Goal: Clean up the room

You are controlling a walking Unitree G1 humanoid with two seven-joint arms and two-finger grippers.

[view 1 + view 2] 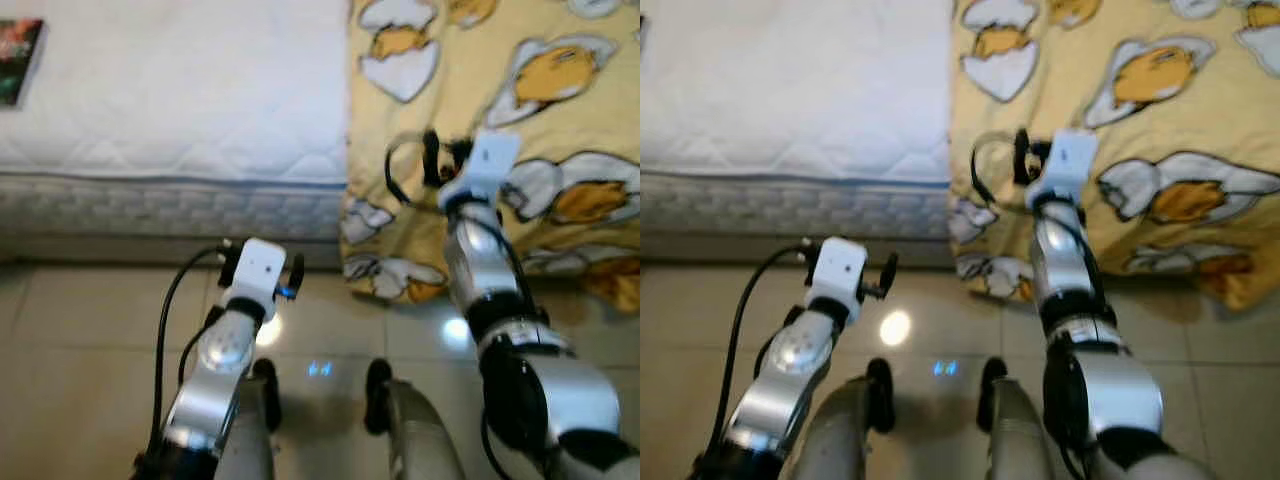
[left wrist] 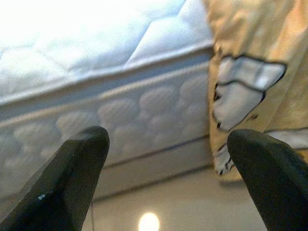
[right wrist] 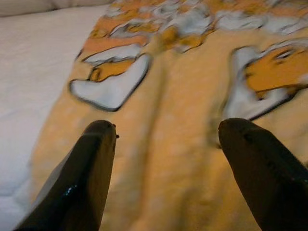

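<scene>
Left eye view: a yellow blanket (image 1: pixel 500 130) with egg-shaped figures covers the right part of a white mattress (image 1: pixel 180 90) and hangs over its edge toward the tiled floor (image 1: pixel 70 340), with a book (image 1: pixel 18 60) at the mattress's far left. Left wrist view: the left end effector (image 2: pixel 166 159) is released, fingers spread wide, facing the mattress's side beside the hanging blanket edge. Right wrist view: the right end effector (image 3: pixel 166 149) is also released, poised over the blanket without touching it.

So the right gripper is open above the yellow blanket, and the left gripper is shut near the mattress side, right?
Not quite: the left gripper is open too, as the left wrist view shows. The right gripper is open above the yellow blanket; the left faces the mattress side.
</scene>
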